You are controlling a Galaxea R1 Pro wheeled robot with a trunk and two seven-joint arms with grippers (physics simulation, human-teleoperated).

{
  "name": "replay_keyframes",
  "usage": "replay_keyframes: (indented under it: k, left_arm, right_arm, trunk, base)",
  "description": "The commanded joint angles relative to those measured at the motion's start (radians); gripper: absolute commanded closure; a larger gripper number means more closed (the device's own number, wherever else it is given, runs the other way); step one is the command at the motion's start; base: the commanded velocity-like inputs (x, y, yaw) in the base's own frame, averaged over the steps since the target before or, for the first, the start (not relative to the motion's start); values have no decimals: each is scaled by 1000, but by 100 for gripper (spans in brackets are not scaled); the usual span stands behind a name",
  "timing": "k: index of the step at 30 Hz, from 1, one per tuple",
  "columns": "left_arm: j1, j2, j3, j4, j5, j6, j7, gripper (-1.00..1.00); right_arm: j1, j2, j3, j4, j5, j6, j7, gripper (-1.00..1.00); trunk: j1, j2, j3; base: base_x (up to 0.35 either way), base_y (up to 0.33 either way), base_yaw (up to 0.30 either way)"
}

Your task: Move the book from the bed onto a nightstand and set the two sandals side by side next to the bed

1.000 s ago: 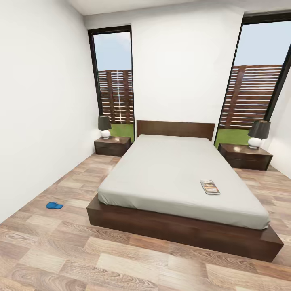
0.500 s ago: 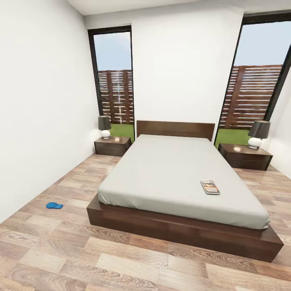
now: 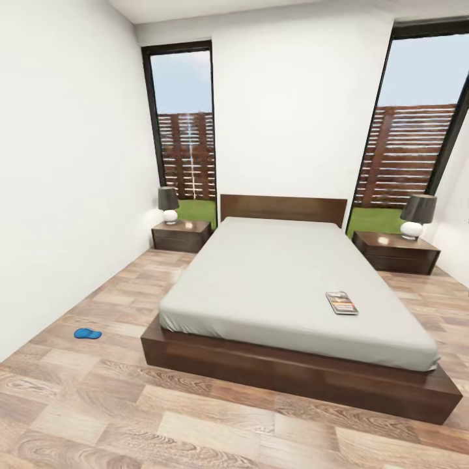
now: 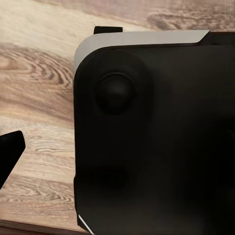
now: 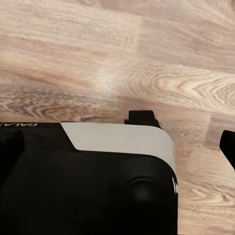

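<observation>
Bedroom seen from the foot of the bed [image 3: 286, 365]: over the last second the whole head view has shifted a little, the bed frame sitting slightly lower and further right, so the camera has moved and the things themselves have not. That reads as the robot on its way in, with no part of the task done yet.

The book [image 3: 341, 302] lies flat on the mattress near its right edge, toward the foot. One blue sandal [image 3: 87, 333] rests on the floor [image 3: 195, 417] well apart from the bed's left side, closer to the left wall; I can make out no second sandal. A nightstand [image 3: 182, 235] stands at each side of the headboard, the right nightstand [image 3: 395, 251] being the nearer one to the book, and each carries a lamp [image 3: 169, 205].

Both wrist views look down at the plank floor past the robot's dark base [image 4: 156, 137]. A black tip shows at the edge of each, but I cannot tell whether either gripper's fingers are apart or together.

White letters run along the base in the right wrist view, cut short and too small to read; the book's cover lettering is likewise too small.
</observation>
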Motion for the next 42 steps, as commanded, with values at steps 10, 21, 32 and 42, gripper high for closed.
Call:
replay_keyframes:
  k: [10,21,32,42]
  left_arm:
    - [0,0,2,0,1,-1,0,-100]
    - [0,-3,2,0,1,-1,0,-100]
    - [0,-5,2,0,1,-3,-1,-100]
    - [0,-5,2,0,0,-3,-2,-100]
  right_arm:
    - [-1,0,-1,0,-2,-2,1,-100]
    - [-1,0,-1,-1,-3,-1,0,-100]
    - [-1,0,-1,-1,-3,0,0,-100]
    - [-1,0,-1,-1,-3,0,1,-100]
  trunk:
    - [0,-1,-3]
    - [0,-1,-17]
    - [0,-1,-34]
    - [0,-1,-50]
  base:
    - [159,244,-197]
    - [166,279,-69]
    - [167,285,-8]
    - [167,286,0]
